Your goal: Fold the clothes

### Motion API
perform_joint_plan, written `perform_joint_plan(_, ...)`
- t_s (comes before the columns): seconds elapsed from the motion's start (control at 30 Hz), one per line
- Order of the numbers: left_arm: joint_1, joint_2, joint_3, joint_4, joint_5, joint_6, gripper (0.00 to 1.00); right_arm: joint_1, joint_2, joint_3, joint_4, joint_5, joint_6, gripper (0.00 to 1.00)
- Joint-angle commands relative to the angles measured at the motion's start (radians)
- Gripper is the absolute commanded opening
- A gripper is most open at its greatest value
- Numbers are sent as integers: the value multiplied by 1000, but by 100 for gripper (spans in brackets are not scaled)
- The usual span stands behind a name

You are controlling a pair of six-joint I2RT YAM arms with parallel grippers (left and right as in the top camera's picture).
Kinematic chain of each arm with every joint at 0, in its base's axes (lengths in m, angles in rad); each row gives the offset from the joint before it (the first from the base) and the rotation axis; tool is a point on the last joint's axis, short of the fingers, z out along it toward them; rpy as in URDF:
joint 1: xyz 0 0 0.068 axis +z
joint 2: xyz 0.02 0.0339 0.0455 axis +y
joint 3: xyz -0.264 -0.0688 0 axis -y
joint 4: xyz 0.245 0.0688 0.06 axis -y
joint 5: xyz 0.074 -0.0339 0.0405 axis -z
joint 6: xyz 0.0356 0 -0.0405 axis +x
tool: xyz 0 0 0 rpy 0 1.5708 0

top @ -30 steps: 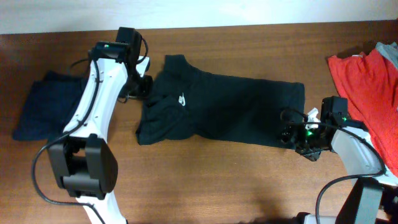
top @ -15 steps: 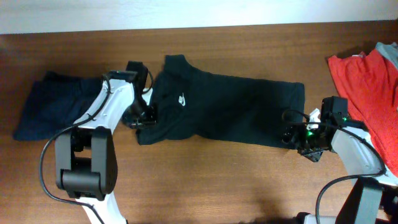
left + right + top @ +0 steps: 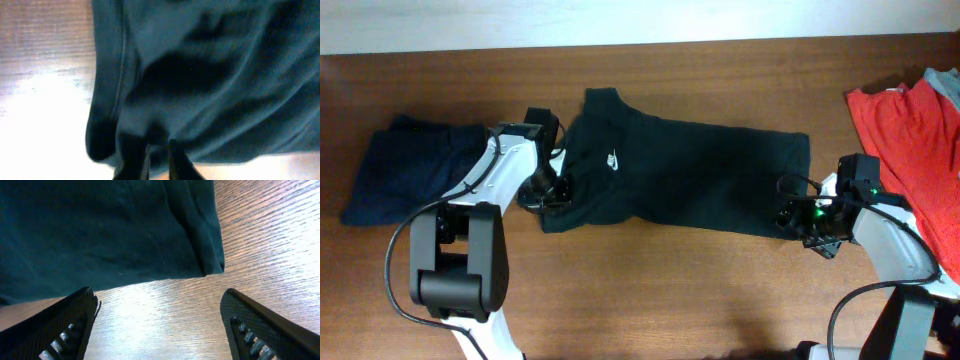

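Note:
The black T-shirt with a small white chest logo lies lengthwise across the table, collar end to the left. My left gripper sits at the shirt's left edge near its front corner. In the left wrist view my left gripper has its jaws nearly together over the dark shirt fabric. My right gripper is open at the shirt's right front corner. In the right wrist view the shirt's corner lies just ahead of the gripper, with bare table between the jaws.
A folded navy garment lies at the far left, beside my left arm. A red garment and a grey one are piled at the right edge. The wooden table runs to a pale wall at the back.
My left gripper has moved from the shirt's upper left side down to its left front edge and nearly closed over the fabric. The right gripper has stayed in place.

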Motion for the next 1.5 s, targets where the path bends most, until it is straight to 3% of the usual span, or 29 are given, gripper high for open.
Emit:
perform_joint_plan(0.0,25,-44,56,-50,-4,4,24,-4,-13,14,3,19,12,80)
perform_joint_plan(0.1,56,-76,63,-51,-4,4,46,-4,-13,14,3,19,12,80)
perform_joint_plan(0.2,84,-71,58,-40,-2,5,53,-4,-13,14,3,19,12,80)
perform_joint_plan(0.4,89,-21,35,27,117,70,54,-4,-13,14,3,19,12,80)
perform_joint_plan(0.73,82,59,35,45,117,73,53,-4,-13,14,16,51,12,80)
perform_joint_plan(0.77,82,61,35,45,117,73,52,-4,-13,14,20,60,12,80)
perform_joint_plan(1.07,85,61,35,66,109,96,1,-4,-13,14,23,78,12,81)
perform_joint_plan(1.27,143,61,43,52,90,95,1,-4,-12,14,9,148,13,83)
perform_joint_plan(1.47,193,61,52,37,131,95,1,-4,23,14,10,150,21,61)
